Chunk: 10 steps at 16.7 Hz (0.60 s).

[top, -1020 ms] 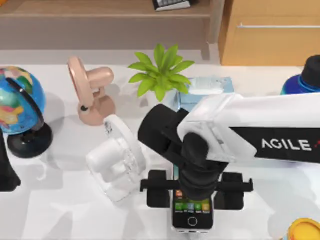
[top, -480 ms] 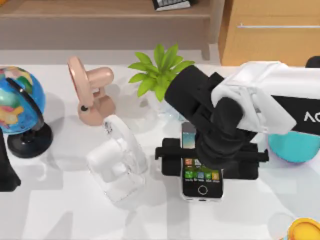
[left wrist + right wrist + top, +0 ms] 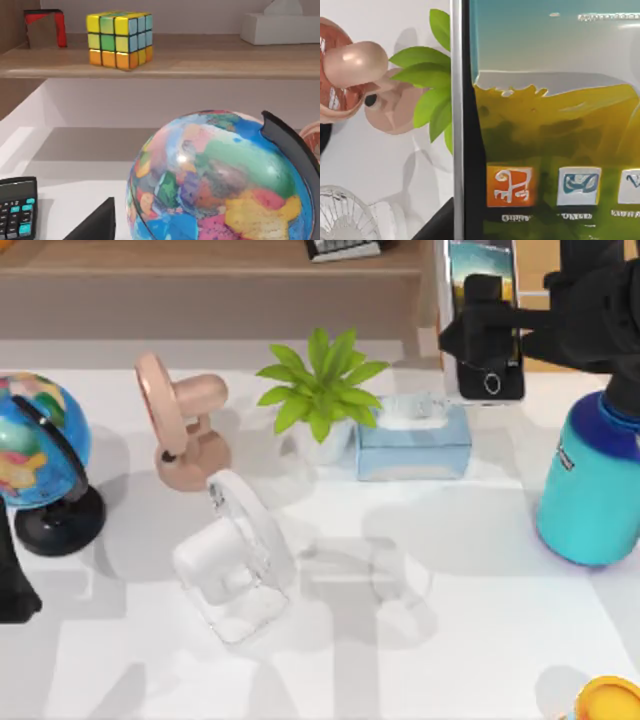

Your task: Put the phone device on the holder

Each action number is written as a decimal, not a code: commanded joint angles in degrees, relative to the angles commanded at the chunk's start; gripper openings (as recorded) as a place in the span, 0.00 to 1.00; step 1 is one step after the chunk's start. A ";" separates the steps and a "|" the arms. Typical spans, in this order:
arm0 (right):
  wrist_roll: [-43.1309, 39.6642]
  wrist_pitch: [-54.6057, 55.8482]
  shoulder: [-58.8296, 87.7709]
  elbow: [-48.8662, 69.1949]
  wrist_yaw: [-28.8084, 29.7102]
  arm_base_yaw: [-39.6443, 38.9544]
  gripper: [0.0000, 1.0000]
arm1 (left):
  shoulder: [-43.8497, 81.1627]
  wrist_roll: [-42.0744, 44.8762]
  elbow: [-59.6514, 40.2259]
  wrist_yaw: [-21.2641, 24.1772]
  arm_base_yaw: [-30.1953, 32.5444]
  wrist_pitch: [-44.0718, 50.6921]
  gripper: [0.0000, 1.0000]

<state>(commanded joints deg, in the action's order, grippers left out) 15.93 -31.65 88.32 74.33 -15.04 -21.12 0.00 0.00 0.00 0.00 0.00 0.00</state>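
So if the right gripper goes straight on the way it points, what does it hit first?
Besides the phone device it holds, probably the tissue box: the right gripper hangs high above it, aimed down at the table. Depth is unclear; the potted plant sits close beside.

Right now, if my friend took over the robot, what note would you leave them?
Right gripper: shut on the phone device, held up in the air near the top view's far right, above the tissue box.
Left arm: parked at the table's left edge by the globe.
Done: phone is picked up off the table.
Left: I can't tell for sure which thing is the holder, so find it, then carry the phone over and set it down there.
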 joint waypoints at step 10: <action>-41.89 18.34 -9.78 -15.66 -35.39 47.88 0.00 | 0.00 0.00 0.00 0.00 0.00 0.00 1.00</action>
<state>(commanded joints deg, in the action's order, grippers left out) -25.95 -13.31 78.54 58.66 -50.43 26.76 0.00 0.00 0.00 0.00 0.00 0.00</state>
